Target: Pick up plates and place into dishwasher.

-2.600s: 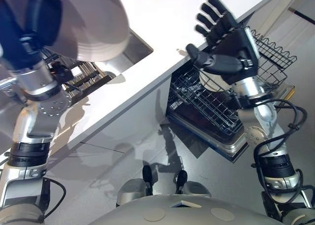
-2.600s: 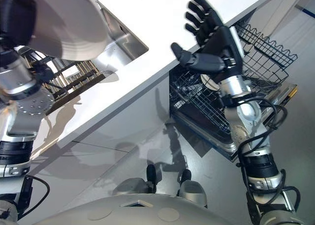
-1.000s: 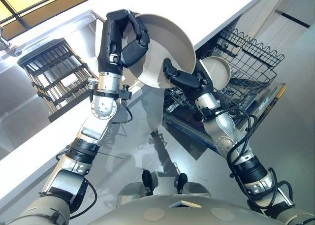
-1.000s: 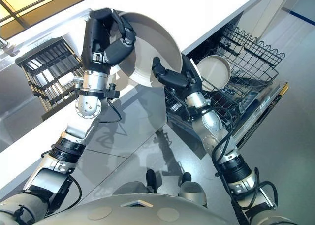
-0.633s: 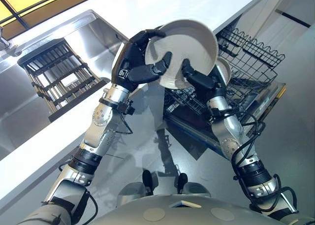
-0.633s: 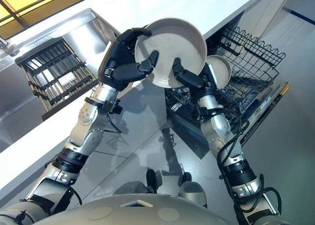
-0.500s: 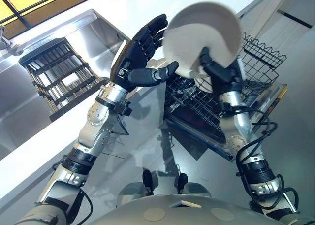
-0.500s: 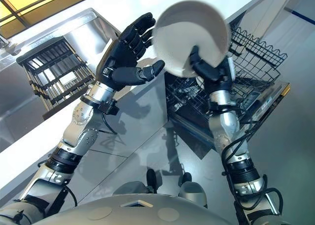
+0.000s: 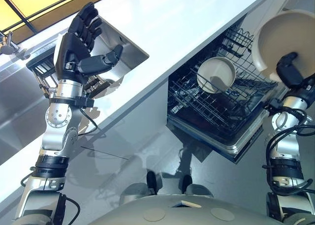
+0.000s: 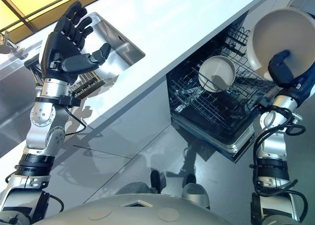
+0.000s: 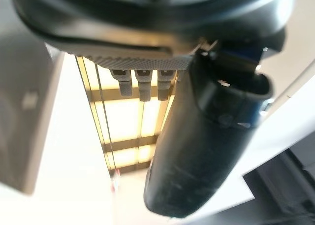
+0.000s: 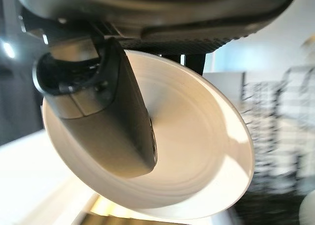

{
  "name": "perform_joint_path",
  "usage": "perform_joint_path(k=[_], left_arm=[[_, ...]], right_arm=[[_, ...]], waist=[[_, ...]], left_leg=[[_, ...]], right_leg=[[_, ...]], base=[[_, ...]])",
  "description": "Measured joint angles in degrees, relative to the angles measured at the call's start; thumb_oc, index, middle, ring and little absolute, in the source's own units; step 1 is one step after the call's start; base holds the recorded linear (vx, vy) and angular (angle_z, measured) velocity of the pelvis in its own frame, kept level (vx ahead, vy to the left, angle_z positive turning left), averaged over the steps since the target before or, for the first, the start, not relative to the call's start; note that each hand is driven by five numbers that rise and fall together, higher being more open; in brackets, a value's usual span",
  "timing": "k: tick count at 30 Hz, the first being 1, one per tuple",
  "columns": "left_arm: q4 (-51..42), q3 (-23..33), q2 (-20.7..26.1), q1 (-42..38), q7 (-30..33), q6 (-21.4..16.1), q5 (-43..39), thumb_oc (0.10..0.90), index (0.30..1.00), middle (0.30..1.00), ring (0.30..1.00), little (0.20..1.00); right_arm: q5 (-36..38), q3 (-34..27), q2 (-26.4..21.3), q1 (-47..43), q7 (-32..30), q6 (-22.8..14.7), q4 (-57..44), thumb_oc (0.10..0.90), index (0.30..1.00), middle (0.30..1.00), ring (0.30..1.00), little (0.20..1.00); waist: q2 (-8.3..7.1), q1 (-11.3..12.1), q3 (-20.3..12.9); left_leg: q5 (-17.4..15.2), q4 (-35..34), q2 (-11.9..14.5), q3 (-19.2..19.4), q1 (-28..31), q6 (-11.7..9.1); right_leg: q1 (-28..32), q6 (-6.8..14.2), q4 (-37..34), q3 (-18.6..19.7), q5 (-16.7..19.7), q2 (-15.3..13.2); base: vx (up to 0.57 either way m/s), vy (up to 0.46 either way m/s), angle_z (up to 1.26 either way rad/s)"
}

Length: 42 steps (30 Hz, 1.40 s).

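The round white plate (image 9: 284, 40) has passed over, so now the right hand (image 9: 290, 72) pinches it above the black wire dishwasher rack (image 9: 216, 107), ready to go in, while the left hand (image 9: 81, 38) is empty, fingers spread.

A white tabletop (image 9: 162, 33) runs diagonally across the frame — a steel sink (image 9: 129, 48) sunk in it at upper left, a dark dish rack (image 9: 42, 67) inside it. Grey floor (image 9: 147, 146) below.

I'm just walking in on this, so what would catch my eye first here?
Most striking is the large pale plate held aloft at far right, pinched by the right hand above the open dishwasher rack. A smaller plate already stands in that rack. At left, the left hand is raised open over the sink.
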Motion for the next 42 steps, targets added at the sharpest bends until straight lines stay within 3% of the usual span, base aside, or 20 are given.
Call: perform_joint_path(k=[7,14,22,32,33,34,35,39,42], left_arm=[[7.21,6.56,0.12,2.83,4.67,-0.01,2.85,0.800,0.900,0.900,0.900,0.900],[12.53,7.11,2.03,4.42,6.78,0.11,3.89,0.800,0.900,0.900,0.900,0.900],[16.56,7.05,2.30,4.50,7.88,0.09,3.61,0.800,0.900,0.900,0.900,0.900],[16.85,3.55,1.67,4.13,7.55,0.06,2.98,0.800,0.900,0.900,0.900,0.900],[16.85,2.81,1.58,3.96,7.39,0.06,2.96,0.800,0.900,0.900,0.900,0.900],[16.85,2.13,1.55,3.80,7.14,0.06,2.95,0.800,0.900,0.900,0.900,0.900],[16.85,1.59,1.51,3.63,6.78,0.06,2.95,0.800,0.900,0.900,0.900,0.900],[16.82,0.92,0.98,3.10,5.51,0.09,2.42,0.800,0.900,0.900,0.900,0.900],[16.82,0.30,0.86,3.10,4.87,0.09,2.39,0.800,0.900,0.900,0.900,0.900]], right_arm=[[-7.07,2.25,-1.35,4.61,8.58,2.99,7.99,0.100,0.300,0.300,0.300,0.200],[-11.96,4.69,-3.93,5.97,13.80,2.84,9.33,0.100,0.300,0.300,0.300,0.200],[-12.11,9.73,-4.62,5.26,15.10,3.48,9.37,0.100,0.300,0.300,0.300,0.200],[-10.98,17.09,-4.31,-4.11,9.86,13.32,16.91,0.100,0.300,0.300,0.300,0.200],[-10.39,17.66,-4.08,-5.36,8.91,14.29,17.62,0.289,0.462,0.462,0.462,0.389],[-9.56,17.80,-3.80,-6.44,8.21,14.89,18.09,0.619,0.745,0.745,0.745,0.719],[-8.77,17.89,-3.58,-7.21,7.54,15.27,18.24,0.800,0.900,0.900,0.900,0.900],[-3.30,18.11,-0.82,-9.92,4.47,13.77,18.04,0.800,0.900,0.900,0.900,0.900],[-1.03,18.07,2.62,-10.00,0.32,7.79,14.41,0.800,0.900,0.900,0.900,0.900]], waist=[[0.25,0.13,-0.16],[0.27,0.77,-0.14],[0.74,1.69,0.13],[3.44,3.39,1.80],[3.75,3.58,2.14],[4.03,3.74,2.55],[4.23,3.86,2.92],[4.55,4.47,4.27],[4.79,4.88,4.56]], left_leg=[[0.04,0.00,-0.01,-0.16,-0.07,0.03],[0.32,0.00,-0.17,-1.04,-0.67,0.19],[0.94,0.01,-0.24,-2.42,-1.82,0.18],[1.90,0.03,-0.46,-4.17,-3.31,0.10],[1.98,0.03,-0.46,-4.51,-3.39,0.08],[2.08,0.03,-0.47,-4.75,-3.46,0.07],[2.16,0.03,-0.49,-5.02,-3.48,0.06],[2.39,0.11,-0.51,-5.78,-3.72,-0.01],[2.48,0.14,-0.57,-6.12,-4.13,0.01]], right_leg=[[0.03,0.01,-0.14,-0.18,-0.01,-0.05],[-0.09,0.07,-0.28,-1.55,-0.05,-0.28],[-0.61,0.06,-0.29,-2.70,-0.11,-0.62],[-1.03,0.05,-0.23,-4.64,-0.11,-0.69],[-1.03,0.05,-0.10,-4.73,-0.11,-0.66],[-1.02,0.04,-0.05,-4.77,-0.11,-0.64],[-0.99,0.04,-0.04,-4.86,-0.12,-0.65],[-0.76,-0.09,0.00,-5.14,-0.20,-0.36],[-0.89,-0.15,0.00,-5.63,-0.25,-0.28]], base=[[0.03,0.012,0.01],[0.02,0.018,0.07],[0.00,0.017,0.10],[-0.01,0.025,0.11],[-0.02,0.017,0.13],[-0.01,0.007,0.10],[-0.01,-0.001,0.10],[0.00,0.002,0.10],[0.01,0.036,0.10]])
